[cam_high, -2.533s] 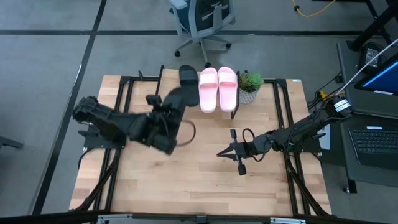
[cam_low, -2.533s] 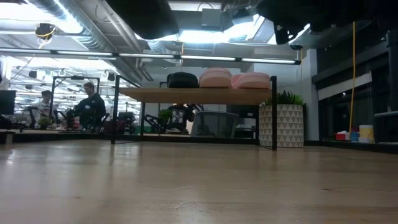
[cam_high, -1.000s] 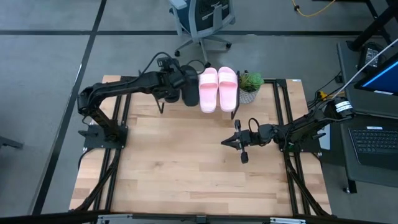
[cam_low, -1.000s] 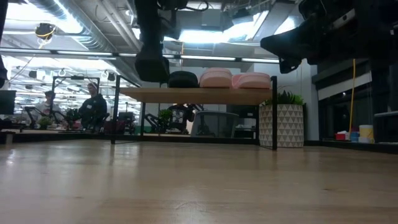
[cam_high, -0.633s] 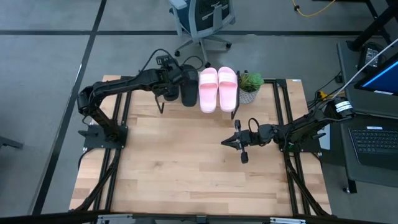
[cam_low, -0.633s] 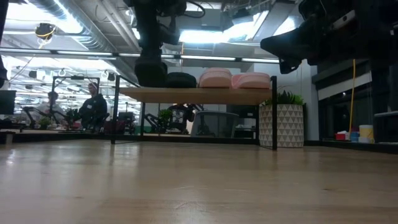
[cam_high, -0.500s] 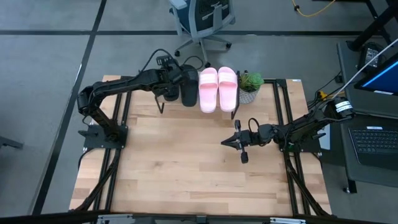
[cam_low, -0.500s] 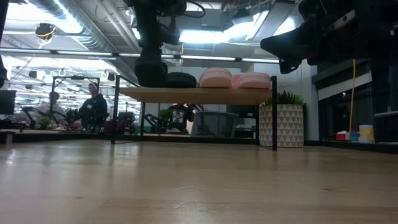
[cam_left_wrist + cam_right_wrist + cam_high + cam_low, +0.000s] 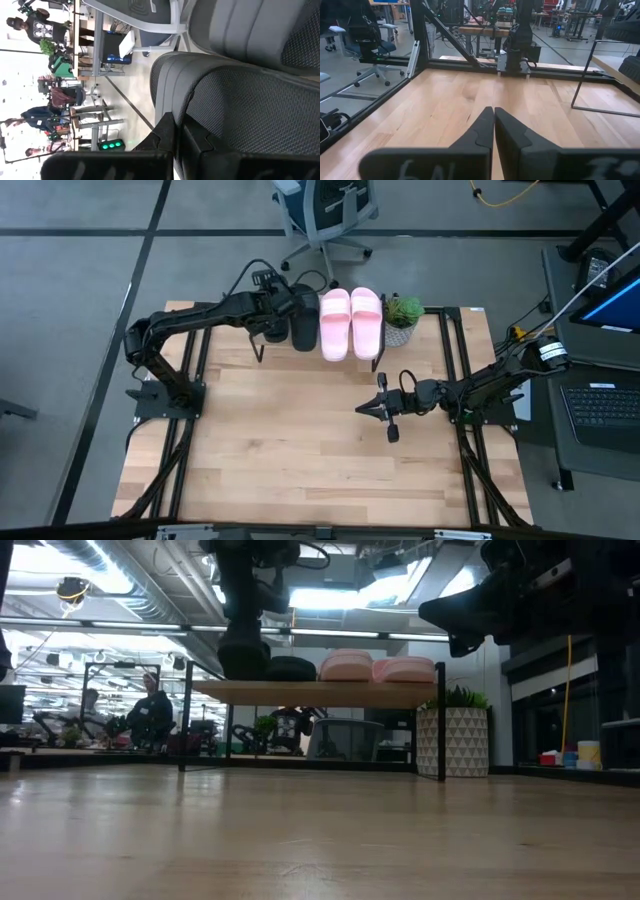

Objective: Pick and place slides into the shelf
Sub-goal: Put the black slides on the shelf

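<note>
Gripping a black slide (image 9: 274, 318), left fingers (image 9: 270, 320) reach the shelf (image 9: 310, 691).

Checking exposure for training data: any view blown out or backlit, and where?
Low view: ceiling lights glare, leaving the left end effector and the black slide on the shelf as silhouettes. Left wrist view: the room background is washed out white. High and right wrist views look evenly lit.
</note>
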`<move>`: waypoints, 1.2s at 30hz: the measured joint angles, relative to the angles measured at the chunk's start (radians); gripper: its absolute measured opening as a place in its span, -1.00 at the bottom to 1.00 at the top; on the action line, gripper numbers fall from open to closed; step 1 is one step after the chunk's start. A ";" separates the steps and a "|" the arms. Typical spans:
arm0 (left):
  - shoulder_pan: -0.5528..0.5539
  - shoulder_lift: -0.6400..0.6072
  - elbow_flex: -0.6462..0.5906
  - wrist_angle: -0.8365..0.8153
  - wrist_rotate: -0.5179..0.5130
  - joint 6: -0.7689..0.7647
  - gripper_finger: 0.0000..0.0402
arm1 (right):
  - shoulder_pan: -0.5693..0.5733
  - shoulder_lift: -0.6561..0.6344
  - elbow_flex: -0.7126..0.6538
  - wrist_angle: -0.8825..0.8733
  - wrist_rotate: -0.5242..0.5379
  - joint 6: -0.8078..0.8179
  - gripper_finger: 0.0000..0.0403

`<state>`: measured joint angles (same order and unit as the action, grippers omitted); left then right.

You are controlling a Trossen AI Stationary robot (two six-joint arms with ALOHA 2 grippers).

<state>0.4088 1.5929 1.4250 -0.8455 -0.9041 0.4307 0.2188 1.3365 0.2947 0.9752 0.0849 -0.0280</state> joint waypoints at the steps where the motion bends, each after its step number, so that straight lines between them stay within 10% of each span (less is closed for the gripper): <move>1: 0.000 0.000 -0.012 0.011 -0.001 0.001 -0.99 | 0.000 0.000 0.000 0.000 0.000 0.000 -0.91; 36: 0.009 -0.002 -0.112 0.199 0.074 0.103 -0.99 | 0.000 0.000 0.000 0.001 0.000 -0.003 -0.91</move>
<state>0.4179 1.5913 1.3125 -0.6468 -0.8306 0.5339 0.2188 1.3369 0.2947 0.9760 0.0849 -0.0307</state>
